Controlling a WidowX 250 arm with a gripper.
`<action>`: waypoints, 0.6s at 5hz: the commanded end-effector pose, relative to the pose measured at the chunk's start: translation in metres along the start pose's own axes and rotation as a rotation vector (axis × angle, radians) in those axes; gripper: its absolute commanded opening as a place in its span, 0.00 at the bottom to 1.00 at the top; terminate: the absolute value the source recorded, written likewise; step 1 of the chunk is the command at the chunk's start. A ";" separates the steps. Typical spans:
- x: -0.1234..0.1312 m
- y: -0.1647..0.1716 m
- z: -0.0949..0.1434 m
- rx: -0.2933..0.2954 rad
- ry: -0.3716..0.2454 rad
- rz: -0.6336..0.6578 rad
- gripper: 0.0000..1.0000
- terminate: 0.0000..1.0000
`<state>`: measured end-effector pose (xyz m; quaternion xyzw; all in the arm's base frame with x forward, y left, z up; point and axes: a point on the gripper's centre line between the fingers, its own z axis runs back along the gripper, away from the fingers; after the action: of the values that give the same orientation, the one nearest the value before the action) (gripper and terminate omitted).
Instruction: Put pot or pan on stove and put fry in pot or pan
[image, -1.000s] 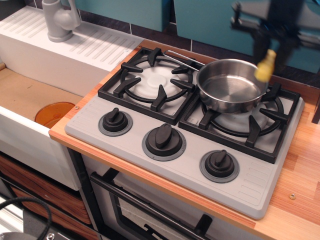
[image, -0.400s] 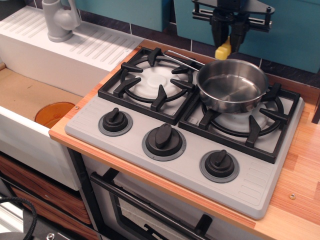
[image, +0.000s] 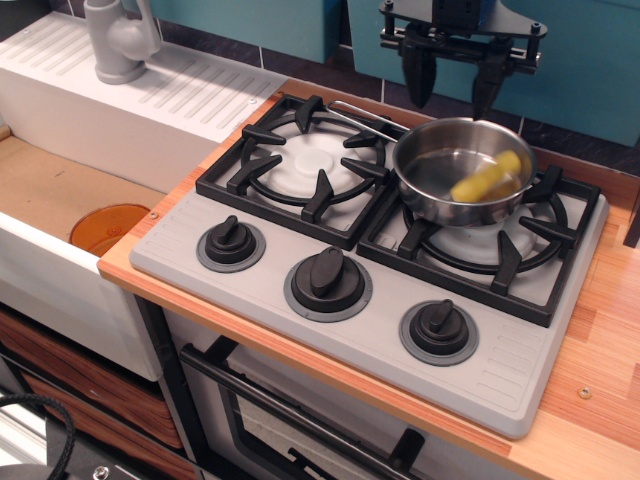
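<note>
**Fry lies in the pan, gripper spread above it**

The gripper is cut off by the top edge, so only its crossbar and two dark fingers show; the arm behind is out of view. The pan's wire handle is hard to trace against the left grate. The orange disc sits low in the sink, partly hidden by the counter edge.

The pan stands on the stove's right burner. The fry lies tilted inside it, against the far right wall. A moment ago the fry was pinched between the fingers behind the pan's rim; now the jaws stand apart and empty, above the pan.
</note>
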<state>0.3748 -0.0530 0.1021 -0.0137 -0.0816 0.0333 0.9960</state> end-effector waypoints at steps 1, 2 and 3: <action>0.009 -0.009 0.038 0.007 -0.049 -0.019 1.00 0.00; 0.015 0.007 0.043 0.008 -0.044 -0.057 1.00 0.00; 0.023 0.018 0.044 0.008 -0.044 -0.070 1.00 0.00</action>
<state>0.3795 -0.0272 0.1263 -0.0045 -0.0681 0.0044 0.9977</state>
